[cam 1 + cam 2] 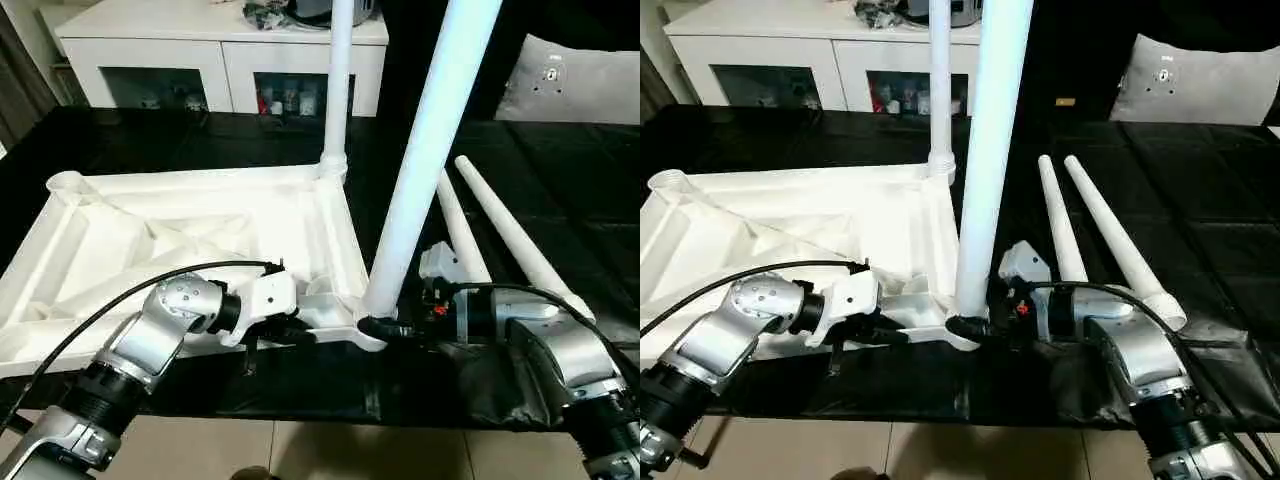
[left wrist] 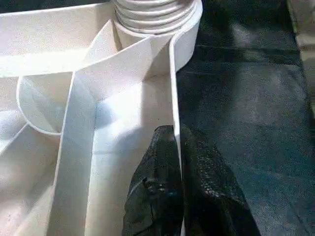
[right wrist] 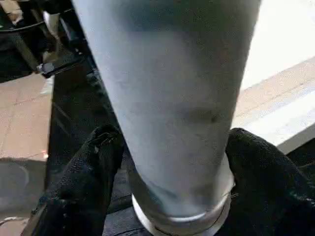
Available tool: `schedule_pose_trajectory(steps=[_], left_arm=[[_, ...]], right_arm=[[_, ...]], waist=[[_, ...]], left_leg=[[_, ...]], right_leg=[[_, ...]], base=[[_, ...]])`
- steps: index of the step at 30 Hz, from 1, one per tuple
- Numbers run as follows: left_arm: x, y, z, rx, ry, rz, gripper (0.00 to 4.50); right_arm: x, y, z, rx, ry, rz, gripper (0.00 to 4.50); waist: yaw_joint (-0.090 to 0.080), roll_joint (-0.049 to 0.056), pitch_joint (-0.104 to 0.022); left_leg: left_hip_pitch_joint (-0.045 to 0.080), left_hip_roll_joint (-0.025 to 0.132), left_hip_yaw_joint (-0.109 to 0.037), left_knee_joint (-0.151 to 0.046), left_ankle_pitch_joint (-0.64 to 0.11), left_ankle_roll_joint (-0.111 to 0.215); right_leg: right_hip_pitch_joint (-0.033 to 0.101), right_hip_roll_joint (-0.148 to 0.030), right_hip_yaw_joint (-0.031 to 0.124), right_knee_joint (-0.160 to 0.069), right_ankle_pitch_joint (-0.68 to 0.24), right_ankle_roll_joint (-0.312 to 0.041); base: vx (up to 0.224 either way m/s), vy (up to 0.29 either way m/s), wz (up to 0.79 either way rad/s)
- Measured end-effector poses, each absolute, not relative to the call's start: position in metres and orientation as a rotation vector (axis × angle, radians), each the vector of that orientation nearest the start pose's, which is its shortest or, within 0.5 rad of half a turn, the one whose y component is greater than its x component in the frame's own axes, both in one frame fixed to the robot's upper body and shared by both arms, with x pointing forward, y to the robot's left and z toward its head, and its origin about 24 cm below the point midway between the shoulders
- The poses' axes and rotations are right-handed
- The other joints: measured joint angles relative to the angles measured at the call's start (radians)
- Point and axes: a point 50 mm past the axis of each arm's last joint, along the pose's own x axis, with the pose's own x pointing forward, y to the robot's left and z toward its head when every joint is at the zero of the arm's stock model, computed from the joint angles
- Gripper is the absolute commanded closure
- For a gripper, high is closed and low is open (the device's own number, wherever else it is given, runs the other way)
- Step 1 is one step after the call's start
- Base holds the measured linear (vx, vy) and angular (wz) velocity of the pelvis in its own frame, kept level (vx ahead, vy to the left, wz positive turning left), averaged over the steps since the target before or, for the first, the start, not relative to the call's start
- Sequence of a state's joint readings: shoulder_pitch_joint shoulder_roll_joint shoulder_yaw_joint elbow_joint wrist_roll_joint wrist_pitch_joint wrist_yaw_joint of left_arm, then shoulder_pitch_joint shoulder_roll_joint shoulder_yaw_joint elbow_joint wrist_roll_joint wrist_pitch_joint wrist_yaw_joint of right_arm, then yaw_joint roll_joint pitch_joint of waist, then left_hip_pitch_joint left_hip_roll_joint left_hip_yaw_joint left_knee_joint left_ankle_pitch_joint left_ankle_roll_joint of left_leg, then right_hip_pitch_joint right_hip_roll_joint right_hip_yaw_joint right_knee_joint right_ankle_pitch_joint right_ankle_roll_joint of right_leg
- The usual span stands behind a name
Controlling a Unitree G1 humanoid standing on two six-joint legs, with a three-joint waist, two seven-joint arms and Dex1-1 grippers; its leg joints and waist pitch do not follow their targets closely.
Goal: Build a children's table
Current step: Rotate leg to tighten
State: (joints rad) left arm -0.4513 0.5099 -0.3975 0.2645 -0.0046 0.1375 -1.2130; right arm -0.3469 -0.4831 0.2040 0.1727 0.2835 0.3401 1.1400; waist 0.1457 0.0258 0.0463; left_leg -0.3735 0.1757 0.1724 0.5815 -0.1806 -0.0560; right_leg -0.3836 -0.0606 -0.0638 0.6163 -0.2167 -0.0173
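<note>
The white table top lies upside down on a black mat, ribs facing up. One leg stands upright in the far right corner socket. A second leg rises from the near right corner socket, leaning to the right. My right gripper is shut on this leg's base, with a black finger on each side of it. My left gripper is shut on the top's near rim wall, just left of that socket. Two more legs lie loose on the mat to the right.
A white glass-door cabinet stands behind the mat, and a grey cushion lies at the back right. The mat's front edge meets tiled floor just below my forearms. A black cable loops over the left arm.
</note>
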Motion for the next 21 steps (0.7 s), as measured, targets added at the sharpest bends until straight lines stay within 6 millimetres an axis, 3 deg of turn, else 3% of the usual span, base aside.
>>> schedule_pose_trajectory(steps=[10, 21], left_arm=[[0.2830, 0.1369, 0.0561, 0.556, 0.435, -1.450, 4.50], [0.2822, 0.1371, 0.0549, 0.526, 0.454, -1.460, 4.50]], right_arm=[[0.2777, -0.1548, 0.0649, -0.084, 0.378, 1.265, 1.97], [0.2733, -0.1547, 0.0610, -0.046, 0.395, 1.261, 2.09]], waist=[[0.001, 0.000, 0.000], [0.002, 0.002, -0.002]], left_leg=[[0.000, 0.000, 0.000, 0.003, 0.000, 0.000], [0.001, 0.000, 0.000, 0.004, 0.000, 0.000]], right_leg=[[0.001, 0.000, 0.000, 0.002, 0.000, 0.000], [0.001, 0.000, 0.000, 0.002, 0.000, 0.000]], base=[[0.000, 0.000, 0.00], [0.000, 0.000, 0.00]])
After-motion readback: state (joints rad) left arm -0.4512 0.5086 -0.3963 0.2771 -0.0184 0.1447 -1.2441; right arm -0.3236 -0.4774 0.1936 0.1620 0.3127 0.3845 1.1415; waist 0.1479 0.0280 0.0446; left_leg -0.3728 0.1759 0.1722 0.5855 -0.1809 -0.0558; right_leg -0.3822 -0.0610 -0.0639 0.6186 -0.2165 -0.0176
